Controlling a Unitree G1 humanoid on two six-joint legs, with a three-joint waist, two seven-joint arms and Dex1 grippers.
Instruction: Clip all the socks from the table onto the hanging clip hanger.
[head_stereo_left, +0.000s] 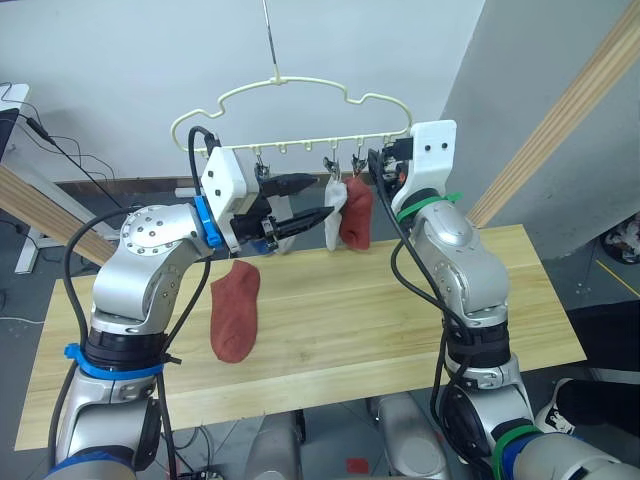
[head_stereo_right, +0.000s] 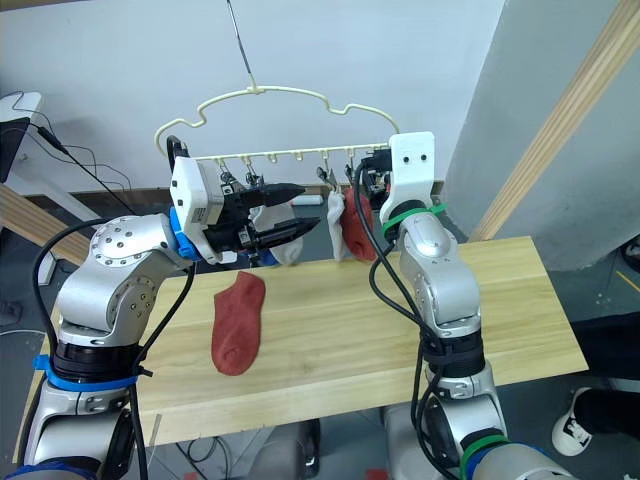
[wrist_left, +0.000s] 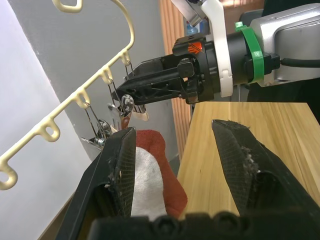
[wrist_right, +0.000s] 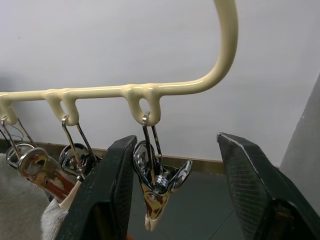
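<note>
Hanging from a thin rod, the pale yellow-green clip hanger sits above the far edge of the table, its wavy outline topping a straight bar that carries a row of small metal clips. Toward the right end of that bar, a light grey sock and a rust-red sock hang side by side, touching, each pinched in its own clip; my left wrist view shows the grey one lying in front of the red one. A second rust-red sock lies flat on the table, left of centre and nearer the far edge than the near one, toe pointing toward me.

My left gripper is raised to the level of the bar, its fingers spread apart and empty, pointing toward the two hung socks from the left, just short of them. My right gripper is raised at the right end of the bar, beside the red hung sock; its fingers also stand apart and grasp nothing, and in its wrist view the outermost clip hangs between them, untouched. A slanted wooden pole rises behind the table's right far corner.
</note>
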